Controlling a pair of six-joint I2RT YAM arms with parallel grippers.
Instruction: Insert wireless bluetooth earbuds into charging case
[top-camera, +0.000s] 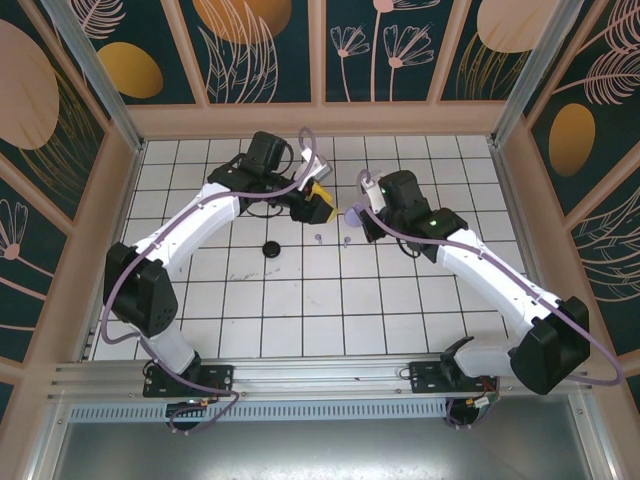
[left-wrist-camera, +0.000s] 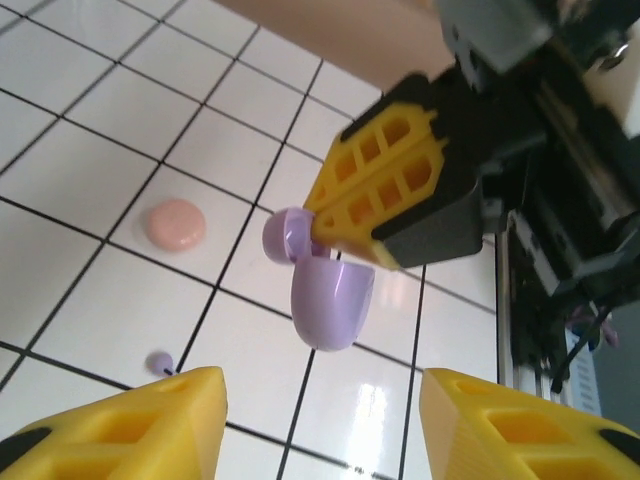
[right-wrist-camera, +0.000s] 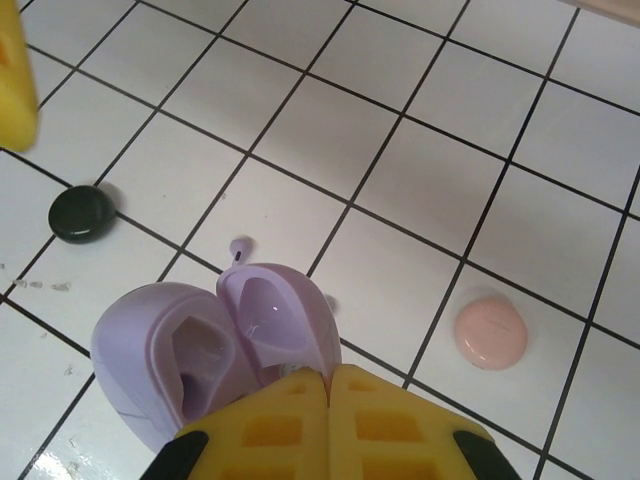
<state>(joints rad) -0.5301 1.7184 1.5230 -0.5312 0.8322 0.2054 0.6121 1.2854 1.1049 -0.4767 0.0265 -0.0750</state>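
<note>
The right claw (right-wrist-camera: 328, 378) is clamped on the lilac case (right-wrist-camera: 200, 350), whose lid stands open. Two lilac earbuds are seen lying on the bench (right-wrist-camera: 440, 170) just beyond that case, around mid-bench towards the far edge. The left claw (left-wrist-camera: 322, 390) is spread apart and empty, with one earbud close beside one of its fingers.

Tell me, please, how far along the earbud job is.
Done: the lilac case is open, clamped in the right gripper. In hand: the open left gripper faces it, empty. Left: its wells look empty, two lilac earbuds lie on the tiles, and the pink case and black case are shut.
</note>
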